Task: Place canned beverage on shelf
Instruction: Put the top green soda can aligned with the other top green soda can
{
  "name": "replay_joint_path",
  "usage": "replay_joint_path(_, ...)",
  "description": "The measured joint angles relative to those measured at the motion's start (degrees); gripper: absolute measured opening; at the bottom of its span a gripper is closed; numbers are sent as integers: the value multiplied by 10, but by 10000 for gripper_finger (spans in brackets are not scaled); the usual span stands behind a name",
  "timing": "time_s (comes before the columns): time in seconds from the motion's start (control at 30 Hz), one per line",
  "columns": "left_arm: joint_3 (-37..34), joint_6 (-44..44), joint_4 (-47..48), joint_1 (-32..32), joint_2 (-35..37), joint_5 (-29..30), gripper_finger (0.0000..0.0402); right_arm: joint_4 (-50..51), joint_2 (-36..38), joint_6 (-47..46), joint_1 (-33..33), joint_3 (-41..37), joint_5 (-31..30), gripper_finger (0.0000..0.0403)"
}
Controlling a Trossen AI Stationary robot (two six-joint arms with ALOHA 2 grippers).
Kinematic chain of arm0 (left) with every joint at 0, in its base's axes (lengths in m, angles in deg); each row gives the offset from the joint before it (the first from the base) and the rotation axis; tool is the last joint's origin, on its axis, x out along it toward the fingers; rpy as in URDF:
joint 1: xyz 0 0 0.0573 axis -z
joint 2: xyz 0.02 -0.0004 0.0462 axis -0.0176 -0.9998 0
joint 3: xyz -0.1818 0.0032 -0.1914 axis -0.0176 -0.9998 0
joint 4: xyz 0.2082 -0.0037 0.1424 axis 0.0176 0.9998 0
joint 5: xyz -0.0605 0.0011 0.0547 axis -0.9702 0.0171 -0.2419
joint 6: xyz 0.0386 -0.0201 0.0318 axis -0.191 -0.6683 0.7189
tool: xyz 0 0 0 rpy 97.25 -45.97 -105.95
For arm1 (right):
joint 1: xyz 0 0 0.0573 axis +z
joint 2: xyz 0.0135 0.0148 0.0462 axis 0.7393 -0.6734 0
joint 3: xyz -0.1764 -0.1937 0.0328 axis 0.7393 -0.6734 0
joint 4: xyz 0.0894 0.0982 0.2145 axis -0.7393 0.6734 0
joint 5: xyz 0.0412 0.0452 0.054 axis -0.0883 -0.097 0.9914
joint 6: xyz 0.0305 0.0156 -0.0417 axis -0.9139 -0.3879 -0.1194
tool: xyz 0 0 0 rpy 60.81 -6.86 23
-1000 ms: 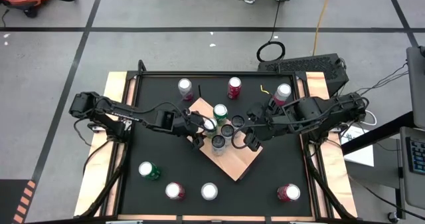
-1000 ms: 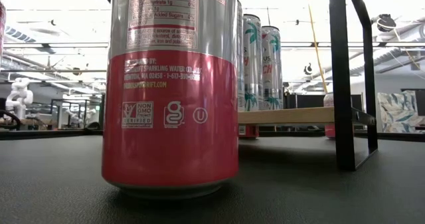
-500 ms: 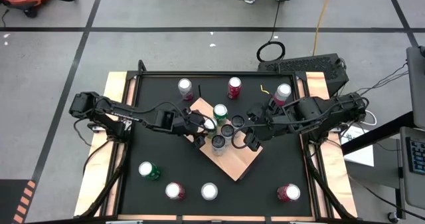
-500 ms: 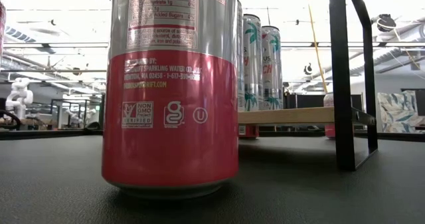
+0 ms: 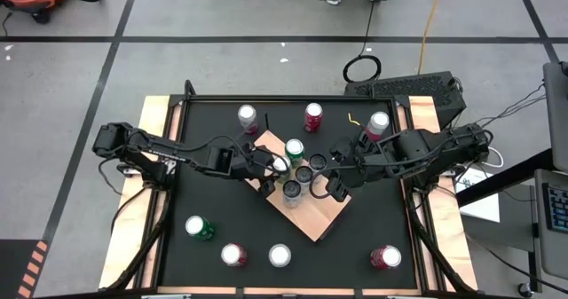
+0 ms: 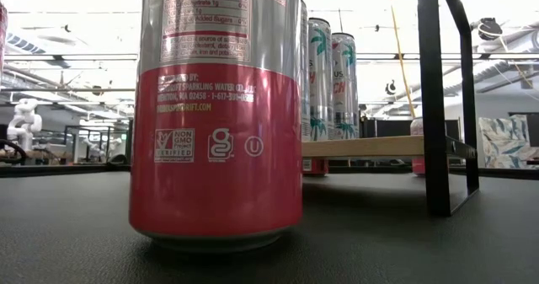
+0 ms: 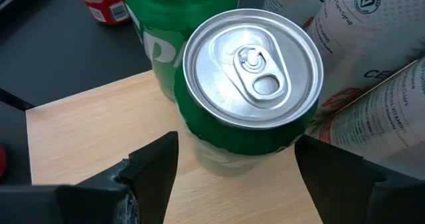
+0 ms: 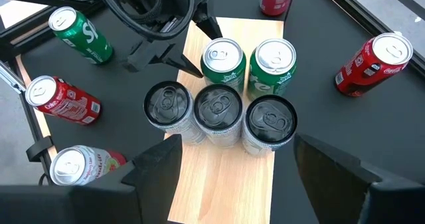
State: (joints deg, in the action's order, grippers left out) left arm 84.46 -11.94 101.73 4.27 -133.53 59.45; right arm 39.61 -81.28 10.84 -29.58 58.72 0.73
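Left side first: left arm stretched low across the desk (image 5: 222, 201) from its left edge, elbow down, wrist about level, left gripper (image 5: 273, 168) right at the near corner of the shelf (image 5: 315, 219). Fingers (image 7: 156, 161) apart, one on either side of a green can (image 7: 249, 84). Bare wood visible between one finger and the can wall, so not clamped by the look of it.

Can itself upright on the tan board, touching a second green can behind it and crowded by pale cans on the other side. Reads to me as the set-down step, basically done, can on the shelf and loose. Could also be a pre-grab, honestly can't rule that out.

Middle: five cans bunched on the shelf, two green-topped, three dark-topped.

Next move, my guess: back the wrist straight out along its own line, keeping the fingers wide. Tight cluster, so any sideways swing risks bumping the neighbours. Then off to one of the loose cans (image 5: 280, 255) along the desk's front edge.

Right side: right arm angled in from the right edge, right gripper (image 5: 330, 188) hanging above the shelf's far side, looking down on the cluster, fingers (image 8: 159, 161) spread wide, holding nothing. Seems to be just waiting.
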Motion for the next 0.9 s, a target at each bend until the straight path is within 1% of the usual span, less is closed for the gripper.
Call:
replay_joint_path(0.57, 0, 0, -24, 0, 0, 0, 292, 0, 0, 0, 0, 0, 0, 265)
replay_joint_path(0.63, 0, 0, -23, 0, 0, -7, 292, 0, 0, 0, 0, 0, 0, 265)
replay_joint_path(0.77, 1, -11, -2, 0, 10, -33, 292, 0, 0, -1, 0, 0, 0, 265)
replay_joint_path(0.9, 1, -21, 48, 3, 11, -35, 292, 0, 0, -1, 0, 0, 0, 265)
